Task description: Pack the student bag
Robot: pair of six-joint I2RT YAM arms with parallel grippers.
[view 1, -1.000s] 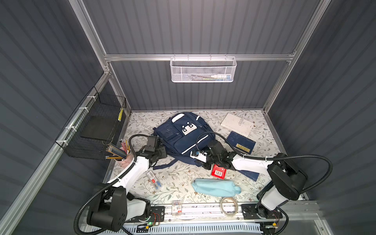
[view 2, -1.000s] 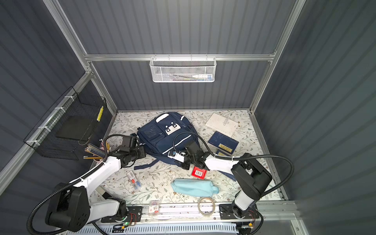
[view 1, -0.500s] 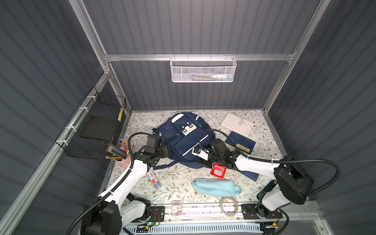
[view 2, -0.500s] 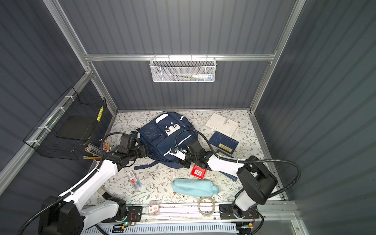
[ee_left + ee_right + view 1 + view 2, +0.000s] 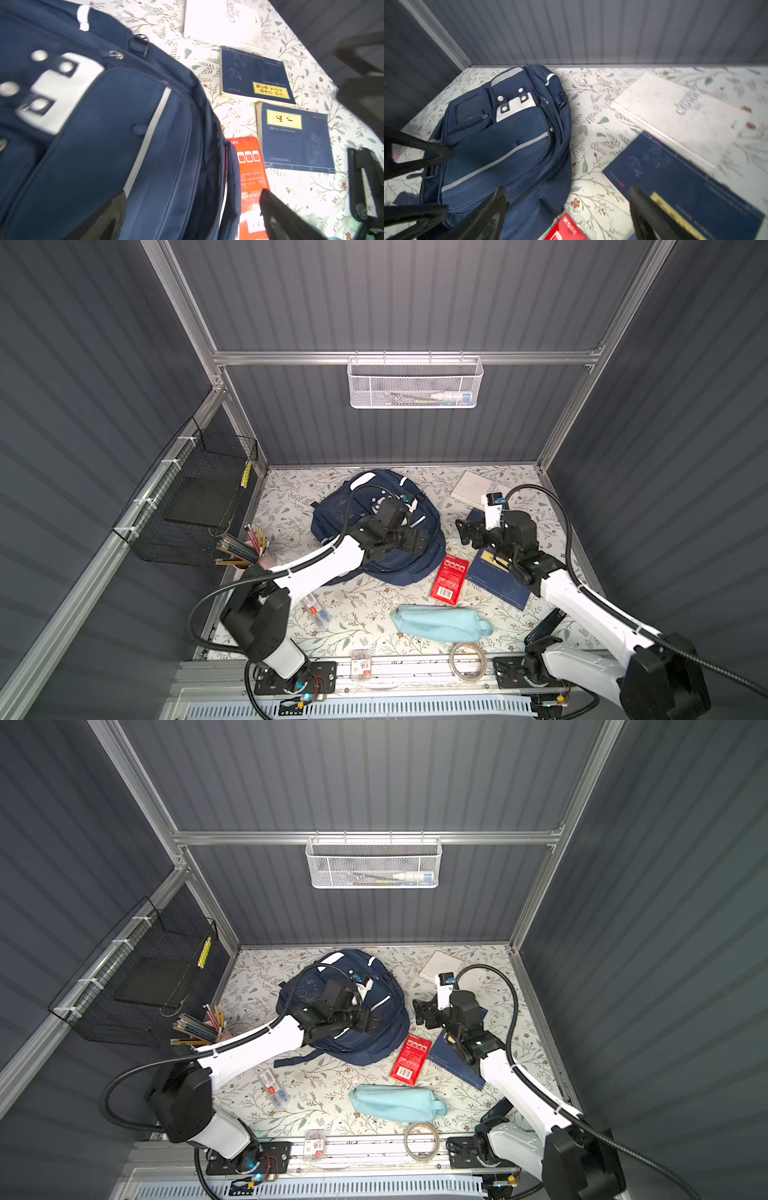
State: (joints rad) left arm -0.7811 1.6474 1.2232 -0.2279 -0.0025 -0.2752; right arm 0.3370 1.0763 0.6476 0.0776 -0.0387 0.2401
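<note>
Top views — student bag (image 5: 329,521) beneath left tool (image 5: 422,540), beside right tool (image 5: 462,533).

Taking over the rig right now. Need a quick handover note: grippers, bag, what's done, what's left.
Grippers: left gripper open, empty, above the student bag; right gripper open, empty, beside the bag.
Bag: flat on the table, front up, main compartment unzipped.
Done: nothing visibly packed.
Left: white book, two navy books, red pack, light-blue pouch lie outside; load them.
</note>
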